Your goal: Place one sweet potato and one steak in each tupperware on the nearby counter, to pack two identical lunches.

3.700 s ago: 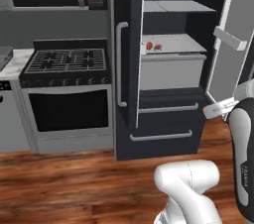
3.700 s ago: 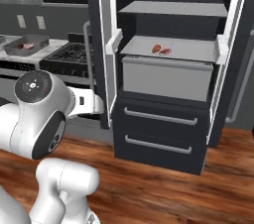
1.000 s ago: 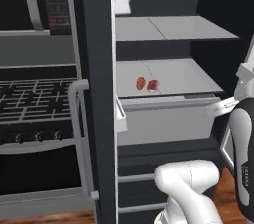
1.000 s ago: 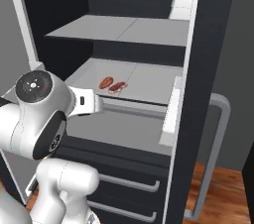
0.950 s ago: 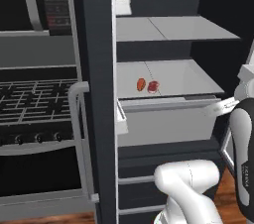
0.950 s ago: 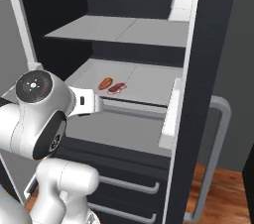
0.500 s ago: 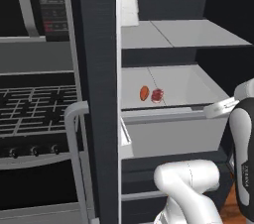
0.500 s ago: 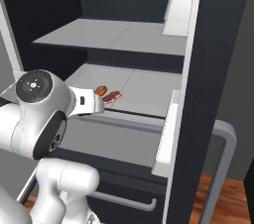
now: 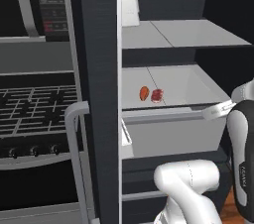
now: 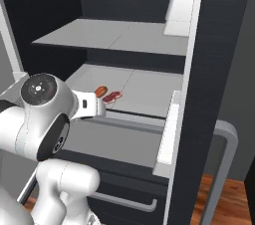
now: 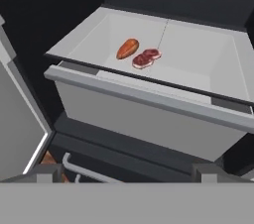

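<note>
An orange-red sweet potato (image 9: 144, 93) (image 10: 101, 90) (image 11: 127, 48) lies on a grey fridge shelf (image 11: 198, 59). A red marbled steak (image 9: 157, 95) (image 10: 112, 97) (image 11: 146, 58) lies right beside it. My gripper (image 9: 217, 111) (image 10: 92, 106) (image 11: 129, 171) hovers in front of the shelf's front edge, short of both foods. It is open, with nothing between its fingers. The tupperware and the counter are out of view.
The open fridge door (image 9: 94, 94) with its handle (image 9: 74, 119) stands between the shelf and the stove (image 9: 30, 104). The other door (image 10: 219, 69) carries a white bin (image 10: 182, 5). A closed drawer (image 11: 139, 114) sits under the shelf, and another shelf (image 9: 188, 32) hangs above.
The base has driven closer to the fridge, so the whole picture has shifted and the shelf looks larger. The foods lie where they were and the gripper stays open.
</note>
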